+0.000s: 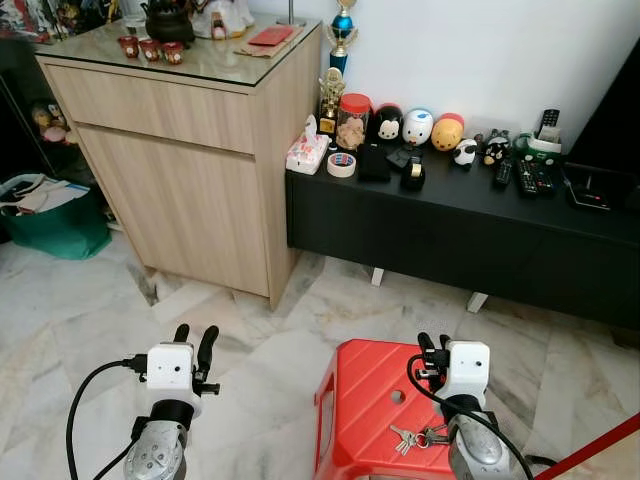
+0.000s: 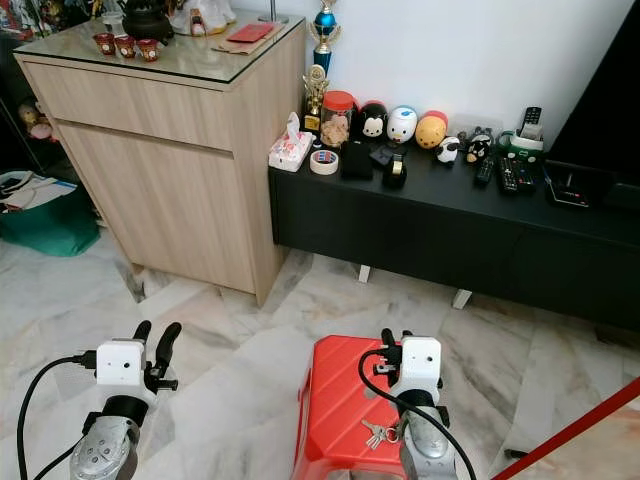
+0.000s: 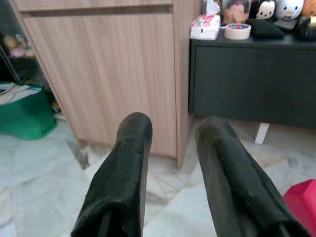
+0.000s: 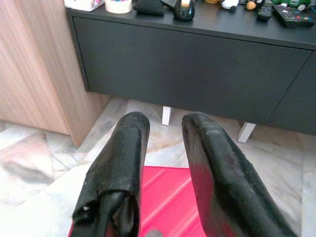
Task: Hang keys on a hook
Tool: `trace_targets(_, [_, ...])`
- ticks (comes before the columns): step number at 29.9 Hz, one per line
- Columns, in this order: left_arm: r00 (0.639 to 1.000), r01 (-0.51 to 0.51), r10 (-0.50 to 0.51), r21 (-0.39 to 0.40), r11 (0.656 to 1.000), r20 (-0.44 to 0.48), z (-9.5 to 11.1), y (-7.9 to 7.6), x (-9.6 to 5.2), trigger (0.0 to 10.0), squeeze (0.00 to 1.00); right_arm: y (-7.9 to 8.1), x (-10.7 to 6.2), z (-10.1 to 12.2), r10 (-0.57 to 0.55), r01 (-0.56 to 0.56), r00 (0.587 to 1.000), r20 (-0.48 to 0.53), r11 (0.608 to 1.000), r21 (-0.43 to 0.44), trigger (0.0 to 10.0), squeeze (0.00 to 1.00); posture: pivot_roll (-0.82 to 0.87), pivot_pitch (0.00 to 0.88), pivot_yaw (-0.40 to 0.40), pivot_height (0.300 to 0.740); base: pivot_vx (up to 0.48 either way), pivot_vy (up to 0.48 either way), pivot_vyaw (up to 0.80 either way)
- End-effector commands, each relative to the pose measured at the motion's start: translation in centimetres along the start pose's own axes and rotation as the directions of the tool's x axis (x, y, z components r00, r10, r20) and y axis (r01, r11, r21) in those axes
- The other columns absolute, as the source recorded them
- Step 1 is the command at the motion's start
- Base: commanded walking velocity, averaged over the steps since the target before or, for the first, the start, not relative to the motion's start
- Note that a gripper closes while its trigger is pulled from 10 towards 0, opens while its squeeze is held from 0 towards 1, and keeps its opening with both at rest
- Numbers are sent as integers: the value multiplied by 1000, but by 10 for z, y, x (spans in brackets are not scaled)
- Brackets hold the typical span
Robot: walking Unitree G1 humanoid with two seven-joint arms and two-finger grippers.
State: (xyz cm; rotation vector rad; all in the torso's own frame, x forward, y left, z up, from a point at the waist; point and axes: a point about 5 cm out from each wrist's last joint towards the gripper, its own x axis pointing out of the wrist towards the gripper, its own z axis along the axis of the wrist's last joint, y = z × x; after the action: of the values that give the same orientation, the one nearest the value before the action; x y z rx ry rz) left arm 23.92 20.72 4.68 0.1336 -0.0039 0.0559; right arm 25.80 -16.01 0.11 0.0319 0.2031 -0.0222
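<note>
A bunch of silver keys [image 1: 408, 437] lies on a red plastic stool [image 1: 360, 400], near its right front part. My right gripper [image 1: 432, 344] is held well above the stool and behind the keys, fingers pointing toward the black console; it is open and holds nothing. In the right wrist view its fingers [image 4: 123, 163] reach out over the stool's red top [image 4: 168, 197]. My left gripper [image 1: 195, 338] hovers over the marble floor to the left of the stool, open and empty. It points at the wooden cabinet [image 3: 103, 64].
A tall light-wood cabinet [image 1: 190, 190] stands ahead on the left. A low black console [image 1: 450, 230] along the white wall carries toys, a tape roll [image 1: 341, 164] and remotes. A green bag [image 1: 50, 220] sits at far left. A red bar [image 1: 600, 445] crosses the lower right.
</note>
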Motion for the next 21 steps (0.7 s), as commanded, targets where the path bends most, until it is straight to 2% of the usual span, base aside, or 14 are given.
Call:
trace_targets(1, [1000, -3, 2, 3, 1000, 26, 10, 4, 7, 10000, 0, -5, 2, 5, -37, 37, 999, 10, 999, 19, 10000, 0, 63, 0, -59, 740, 0, 0, 0])
trace_targets(3, [999, 26, -27, 54, 998, 21, 13, 5, 9, 10000, 0, -6, 2, 4, -40, 40, 999, 8, 999, 18, 10000, 0, 67, 0, -52, 740, 0, 0, 0])
trace_targets(13, [1000, 26, -27, 55, 998, 15, 17, 9, 14, 10000, 0, -1, -1, -3, -69, 71, 997, -26, 996, 53, 10000, 0, 74, 18, -15, 740, 0, 0, 0])
trace_targets(21, [1000, 26, -27, 51, 998, 15, 19, 9, 20, 10000, 0, -8, 6, 4, -93, 93, 996, -9, 995, 43, 10000, 0, 77, 13, -16, 740, 0, 0, 0])
